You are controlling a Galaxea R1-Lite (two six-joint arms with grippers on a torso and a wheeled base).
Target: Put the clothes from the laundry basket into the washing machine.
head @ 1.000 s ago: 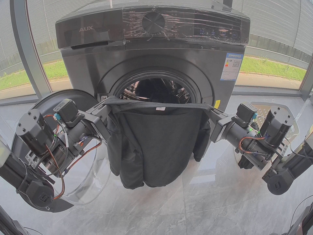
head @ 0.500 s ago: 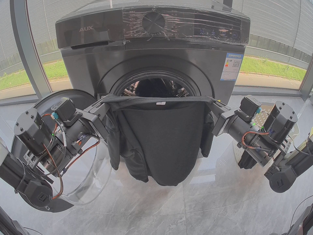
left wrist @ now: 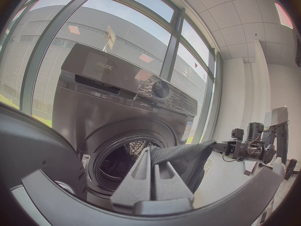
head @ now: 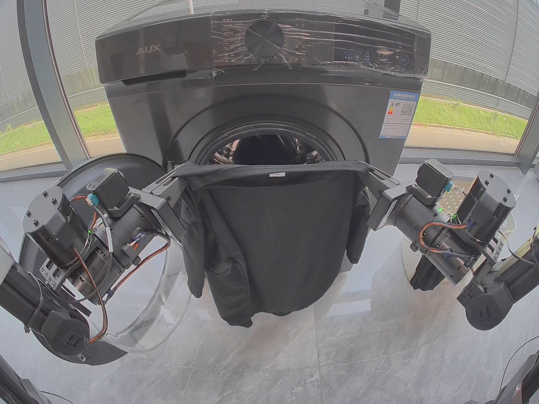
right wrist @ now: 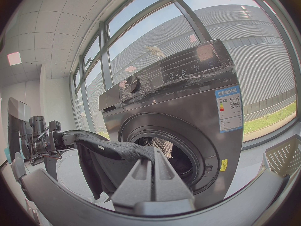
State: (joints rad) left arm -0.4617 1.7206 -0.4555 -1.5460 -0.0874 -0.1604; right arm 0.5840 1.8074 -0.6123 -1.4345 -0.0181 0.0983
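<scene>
Where the dark garment (head: 275, 242) hangs in front of the washing machine (head: 264, 102), it covers the lower part of the drum opening (head: 269, 150), with its top hem stretched level. Left of the machine, the round door (head: 78, 178) stands open. The left gripper (head: 181, 179) is clenched on the hem's left end. A small white tag (head: 277, 174), its print too small to read, sits mid-hem. On the machine's top panel, a logo (head: 148, 49) lies left of the dial (head: 264, 38), which is under clear film. A blue-and-white rating label (head: 399, 114) with a square code sits right of the opening. The right gripper (head: 371, 175) is clamped on the hem's right end. The white perforated laundry basket (right wrist: 280, 156) stands right of the machine.
</scene>
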